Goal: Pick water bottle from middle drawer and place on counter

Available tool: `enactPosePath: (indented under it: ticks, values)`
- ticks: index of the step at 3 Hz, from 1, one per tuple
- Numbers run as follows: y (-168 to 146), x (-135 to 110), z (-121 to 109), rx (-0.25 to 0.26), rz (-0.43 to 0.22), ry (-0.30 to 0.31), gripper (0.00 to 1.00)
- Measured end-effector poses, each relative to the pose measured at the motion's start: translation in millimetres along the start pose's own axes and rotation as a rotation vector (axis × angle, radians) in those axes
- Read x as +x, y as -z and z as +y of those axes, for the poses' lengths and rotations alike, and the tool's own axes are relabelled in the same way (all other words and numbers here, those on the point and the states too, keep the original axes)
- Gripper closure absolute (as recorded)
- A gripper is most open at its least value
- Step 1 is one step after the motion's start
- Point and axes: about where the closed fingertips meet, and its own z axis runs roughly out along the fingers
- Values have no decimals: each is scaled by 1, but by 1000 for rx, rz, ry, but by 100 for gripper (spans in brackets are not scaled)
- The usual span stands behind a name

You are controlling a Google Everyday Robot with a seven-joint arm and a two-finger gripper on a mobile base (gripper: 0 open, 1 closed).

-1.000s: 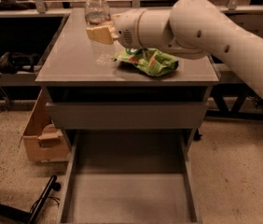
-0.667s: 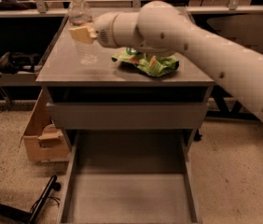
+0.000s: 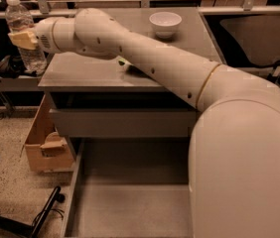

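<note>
The water bottle (image 3: 22,21) is clear with a white cap and stands upright in my gripper (image 3: 24,38), which is shut on its middle. Both are just past the left edge of the grey counter (image 3: 85,73), with the bottle's base about level with the top and not resting on it. My arm reaches across the counter from the lower right and fills the right foreground. The middle drawer (image 3: 125,202) is pulled open below, and its visible floor is bare.
A white bowl (image 3: 165,23) sits at the counter's back. A sliver of a green bag (image 3: 122,62) shows behind my arm. A cardboard box (image 3: 45,145) stands on the floor left of the cabinet. Cables and a black stand (image 3: 40,217) lie at the lower left.
My gripper has carried the bottle leftward, from over the counter's left part to beyond its left edge. My arm now covers most of the green bag.
</note>
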Motion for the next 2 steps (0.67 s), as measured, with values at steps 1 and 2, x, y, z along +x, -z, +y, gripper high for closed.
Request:
enactPosePath:
  ticks: [1,2]
  values:
    - [-23,11,-8,-5,15,-9,100]
    - [-8,24,-47,37,36,-36,100]
